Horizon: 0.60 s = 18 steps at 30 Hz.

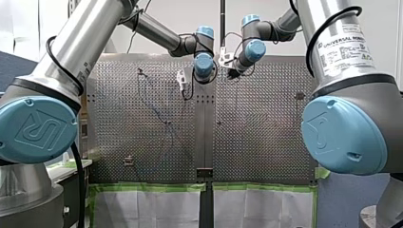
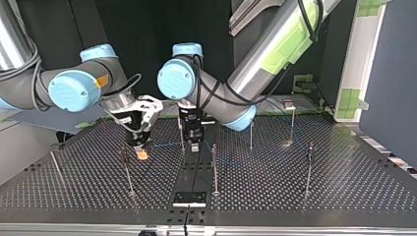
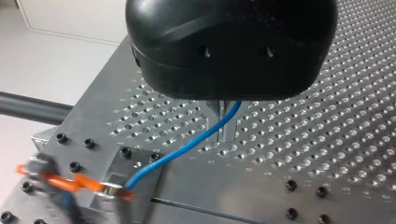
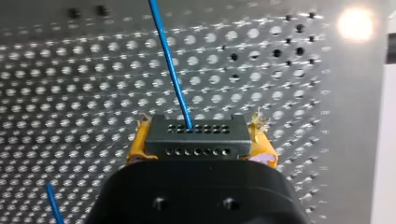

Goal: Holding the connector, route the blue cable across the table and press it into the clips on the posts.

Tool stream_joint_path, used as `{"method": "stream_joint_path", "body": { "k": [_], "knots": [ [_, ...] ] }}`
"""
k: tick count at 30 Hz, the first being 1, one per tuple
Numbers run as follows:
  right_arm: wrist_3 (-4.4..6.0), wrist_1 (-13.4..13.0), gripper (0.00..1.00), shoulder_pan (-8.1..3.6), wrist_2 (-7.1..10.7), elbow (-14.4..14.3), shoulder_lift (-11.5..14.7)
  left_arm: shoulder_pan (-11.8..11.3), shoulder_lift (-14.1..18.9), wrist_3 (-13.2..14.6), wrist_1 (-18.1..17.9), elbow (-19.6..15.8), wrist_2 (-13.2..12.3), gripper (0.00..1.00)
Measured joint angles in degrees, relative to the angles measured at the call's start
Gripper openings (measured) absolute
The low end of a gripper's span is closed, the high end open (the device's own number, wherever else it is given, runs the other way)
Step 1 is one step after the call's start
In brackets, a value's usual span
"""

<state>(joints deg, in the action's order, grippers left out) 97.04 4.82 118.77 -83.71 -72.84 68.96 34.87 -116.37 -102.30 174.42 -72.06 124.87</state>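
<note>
While my right hand (image 4: pixel 198 145) clamps the connector (image 4: pixel 196 133), the blue cable (image 3: pixel 187 149) passes through my left hand (image 3: pixel 225 122), closed on it

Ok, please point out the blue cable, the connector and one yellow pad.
blue cable (image 4: pixel 172 70): right wrist view, on its straight stretch ahead of the connector.
connector (image 4: pixel 198 140): right wrist view, on its dark face, between the hole rows.
yellow pad (image 4: pixel 136 147): right wrist view, on its outer side.

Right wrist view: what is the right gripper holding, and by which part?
The connector, clamped by its two side faces between the right gripper's yellow pads; the blue cable leaves its top face.
</note>
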Motion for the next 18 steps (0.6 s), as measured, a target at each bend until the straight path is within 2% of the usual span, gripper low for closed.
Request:
{"method": "stream_joint_path", "body": {
  "k": [11,18],
  "knots": [
    [-0.53,-0.3,0.00,-0.17,-0.48,-5.6,0.2,1.4,0.0,-0.6,-5.5,-5.5,-0.3,0.00],
    [-0.39,-2.2,0.00,-0.52,-0.95,-9.2,0.1,1.6,-0.2,-0.4,-9.2,-9.1,-3.1,0.00]
  ]
}}
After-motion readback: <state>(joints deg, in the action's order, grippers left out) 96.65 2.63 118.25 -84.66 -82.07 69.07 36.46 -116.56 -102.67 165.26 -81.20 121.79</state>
